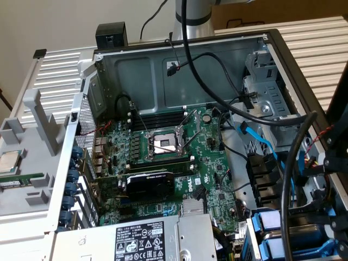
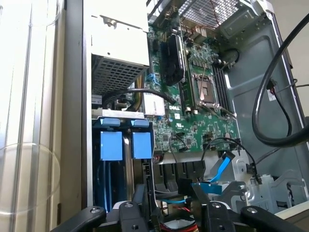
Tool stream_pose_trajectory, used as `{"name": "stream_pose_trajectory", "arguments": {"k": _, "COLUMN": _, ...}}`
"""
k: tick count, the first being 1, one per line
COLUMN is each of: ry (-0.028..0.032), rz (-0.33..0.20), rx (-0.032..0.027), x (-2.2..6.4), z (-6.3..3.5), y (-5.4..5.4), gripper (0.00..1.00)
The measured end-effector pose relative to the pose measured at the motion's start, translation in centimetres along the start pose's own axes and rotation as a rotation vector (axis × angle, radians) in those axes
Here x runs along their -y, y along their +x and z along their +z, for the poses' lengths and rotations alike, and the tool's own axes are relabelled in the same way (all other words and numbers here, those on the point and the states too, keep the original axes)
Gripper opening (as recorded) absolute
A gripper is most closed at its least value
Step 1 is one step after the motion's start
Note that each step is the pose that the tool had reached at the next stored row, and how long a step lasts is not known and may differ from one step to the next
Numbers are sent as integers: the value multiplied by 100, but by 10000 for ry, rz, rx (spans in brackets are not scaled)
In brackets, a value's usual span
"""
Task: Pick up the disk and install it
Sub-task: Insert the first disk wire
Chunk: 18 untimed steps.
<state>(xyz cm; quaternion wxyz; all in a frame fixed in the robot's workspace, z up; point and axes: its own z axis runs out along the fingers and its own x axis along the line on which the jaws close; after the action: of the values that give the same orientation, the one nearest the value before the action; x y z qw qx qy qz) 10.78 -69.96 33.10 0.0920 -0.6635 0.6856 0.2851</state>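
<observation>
Open computer case is seen lying on its side, with the motherboard exposed. CPU socket is noted near the board's middle, the graphics card just below it in the exterior view, and the labelled power supply at that view's lower edge. A thick black cable is draped from the arm across the case. Gripper is held low over the drive-bay corner of the case; its 2 fingers are spread wide, and only loose wires and the case interior are seen between them, so nothing is gripped. 2 blue carrier frames are seated side by side in the drive bay, next to the power supply. The disk is taken to be 1 of these, though its metal body cannot be made out and which of the 2 it is cannot be told. The frames are near 1 finger, not between the pair, and no contact is seen. A small square CPU chip is set on the grey tray outside the case, at the exterior view's left.
</observation>
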Motion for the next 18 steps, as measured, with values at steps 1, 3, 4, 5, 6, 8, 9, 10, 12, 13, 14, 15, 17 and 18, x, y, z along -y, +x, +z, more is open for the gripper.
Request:
{"name": "stream_pose_trajectory", "arguments": {"k": 1, "ry": 0, "rz": -1, "rx": 0, "x": 5, "z": -9, "y": 12, "gripper": 50}}
{"name": "stream_pose_trajectory", "arguments": {"k": 3, "ry": 1, "rz": 1, "rx": 0, "x": 7, "z": -17, "y": 24, "gripper": 50}}
{"name": "stream_pose_trajectory", "arguments": {"k": 4, "ry": -1, "rz": -3, "rx": 0, "x": 8, "z": -18, "y": 27, "gripper": 50}}
{"name": "stream_pose_trajectory", "arguments": {"k": 5, "ry": -14, "rz": -23, "rx": -1, "x": 10, "z": -21, "y": 28, "gripper": 50}}
{"name": "stream_pose_trajectory", "arguments": {"k": 6, "ry": -31, "rz": -53, "rx": 2, "x": 10, "z": -23, "y": 32, "gripper": 50}}
{"name": "stream_pose_trajectory", "arguments": {"k": 8, "ry": -60, "rz": -102, "rx": -7, "x": 9, "z": -33, "y": 45, "gripper": 50}}
{"name": "stream_pose_trajectory", "arguments": {"k": 9, "ry": -81, "rz": -135, "rx": -16, "x": 9, "z": -37, "y": 52, "gripper": 50}}
{"name": "stream_pose_trajectory", "arguments": {"k": 10, "ry": -105, "rz": -174, "rx": -24, "x": 12, "z": -40, "y": 54, "gripper": 50}}
{"name": "stream_pose_trajectory", "arguments": {"k": 12, "ry": -130, "rz": -215, "rx": -34, "x": 13, "z": -40, "y": 54, "gripper": 50}}
{"name": "stream_pose_trajectory", "arguments": {"k": 13, "ry": -139, "rz": -230, "rx": -38, "x": 12, "z": -39, "y": 55, "gripper": 50}}
{"name": "stream_pose_trajectory", "arguments": {"k": 14, "ry": -148, "rz": -245, "rx": -43, "x": 13, "z": -39, "y": 55, "gripper": 50}}
{"name": "stream_pose_trajectory", "arguments": {"k": 15, "ry": -157, "rz": -259, "rx": -47, "x": 14, "z": -39, "y": 55, "gripper": 50}}
{"name": "stream_pose_trajectory", "arguments": {"k": 17, "ry": -164, "rz": -270, "rx": -53, "x": 13, "z": -40, "y": 54, "gripper": 50}}
{"name": "stream_pose_trajectory", "arguments": {"k": 18, "ry": -169, "rz": -272, "rx": -54, "x": 13, "z": -40, "y": 54, "gripper": 50}}
